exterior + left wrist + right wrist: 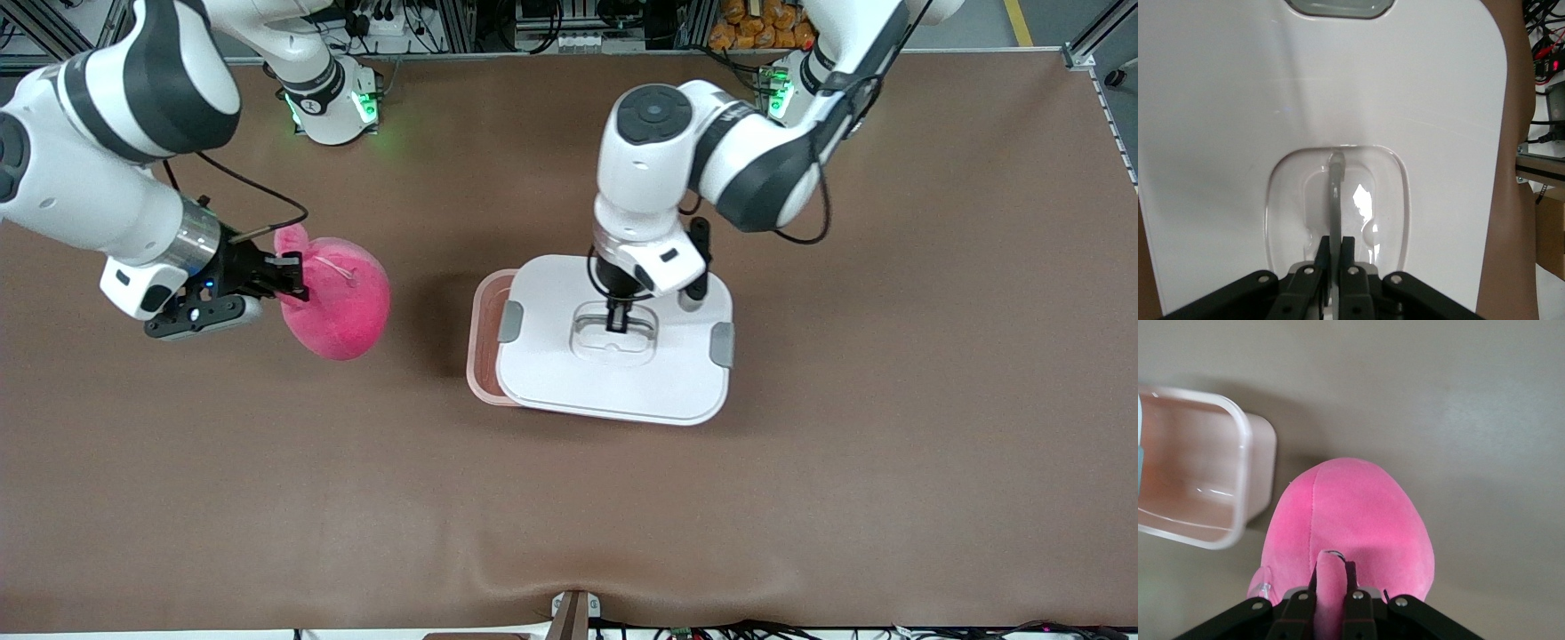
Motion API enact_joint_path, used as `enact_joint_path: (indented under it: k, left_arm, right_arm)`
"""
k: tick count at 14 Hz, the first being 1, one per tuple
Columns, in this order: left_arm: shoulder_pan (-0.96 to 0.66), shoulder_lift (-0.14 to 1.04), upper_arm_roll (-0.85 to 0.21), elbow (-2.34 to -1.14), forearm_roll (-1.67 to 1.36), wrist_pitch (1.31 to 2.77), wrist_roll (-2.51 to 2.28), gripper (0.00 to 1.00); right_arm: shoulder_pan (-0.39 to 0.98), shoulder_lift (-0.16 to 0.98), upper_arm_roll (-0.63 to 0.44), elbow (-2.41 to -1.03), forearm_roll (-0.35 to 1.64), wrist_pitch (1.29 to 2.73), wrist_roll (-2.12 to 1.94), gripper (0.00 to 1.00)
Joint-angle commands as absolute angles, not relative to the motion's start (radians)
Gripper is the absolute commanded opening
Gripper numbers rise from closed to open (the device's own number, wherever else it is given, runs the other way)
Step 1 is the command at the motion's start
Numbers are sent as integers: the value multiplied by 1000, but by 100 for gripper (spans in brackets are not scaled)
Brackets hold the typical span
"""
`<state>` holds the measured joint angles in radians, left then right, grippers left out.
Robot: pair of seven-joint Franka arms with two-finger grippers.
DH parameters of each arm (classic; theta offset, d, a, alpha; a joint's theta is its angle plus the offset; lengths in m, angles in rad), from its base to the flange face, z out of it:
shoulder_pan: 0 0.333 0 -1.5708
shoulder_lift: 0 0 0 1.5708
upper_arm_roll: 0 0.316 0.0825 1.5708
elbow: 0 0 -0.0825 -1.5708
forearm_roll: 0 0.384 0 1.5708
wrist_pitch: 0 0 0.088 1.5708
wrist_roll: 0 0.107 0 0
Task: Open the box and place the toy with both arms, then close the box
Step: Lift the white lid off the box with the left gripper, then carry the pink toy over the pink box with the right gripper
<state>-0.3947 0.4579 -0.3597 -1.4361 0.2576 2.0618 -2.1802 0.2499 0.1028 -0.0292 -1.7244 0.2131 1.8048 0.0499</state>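
My right gripper (292, 277) is shut on a flap of the hot-pink plush toy (342, 298), which it holds over the table beside the box, toward the right arm's end. In the right wrist view the toy (1351, 513) fills the middle, pinched in the gripper (1333, 570). My left gripper (617, 318) is shut on the thin grey handle (1336, 193) in the recess of the white lid (613, 382). The lid is shifted toward the left arm's end, so a strip of the translucent pink box (487, 333) shows open. The box rim (1243, 453) is bare in the right wrist view.
Grey clips (509, 320) (722, 345) sit on the lid's two short ends. Brown table cloth (569, 516) spreads wide around the box. Cables and equipment line the edge by the arm bases (333, 107).
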Motion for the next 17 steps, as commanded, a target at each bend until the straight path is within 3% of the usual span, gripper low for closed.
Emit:
enact_joint_path:
  k: [1,11,17]
  left_arm:
    - [-318,391,-368,-1447,166,2002,-2003,0]
    - [-22,282,-368,-1448,-69,1795,-1419,0]
    - [123,265,-365,-1450,-146,1663,-1119,0]
  right_arm:
    - [345,156,-38,-1619,224,1779,219,0]
    - [502,400,-37,-1306,222,1790,577,0]
    - [537,472,-40,-1261,273,1857,688,0]
